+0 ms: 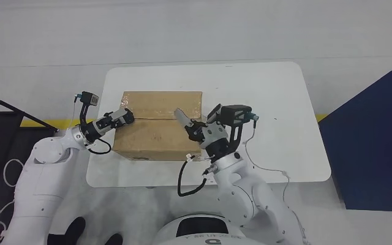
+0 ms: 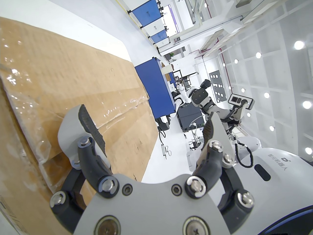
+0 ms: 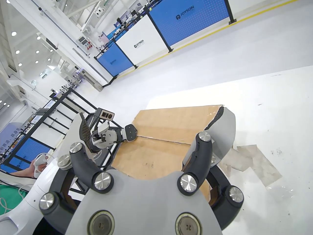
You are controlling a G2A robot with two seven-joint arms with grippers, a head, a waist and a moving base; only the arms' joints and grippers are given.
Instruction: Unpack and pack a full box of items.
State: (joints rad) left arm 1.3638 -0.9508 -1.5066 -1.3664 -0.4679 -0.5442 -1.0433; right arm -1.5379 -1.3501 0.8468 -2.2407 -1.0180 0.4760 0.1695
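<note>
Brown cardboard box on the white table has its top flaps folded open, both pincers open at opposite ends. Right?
No. The brown cardboard box has its top flaps shut, meeting along a centre seam; the top view shows it. The rest holds: it sits on the white table, left pincer and right pincer both open at opposite ends.

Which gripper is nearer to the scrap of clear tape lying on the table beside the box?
Right. The right gripper is over the box end next to the tape scrap. The left gripper is at the opposite end, with the box between them.
</note>
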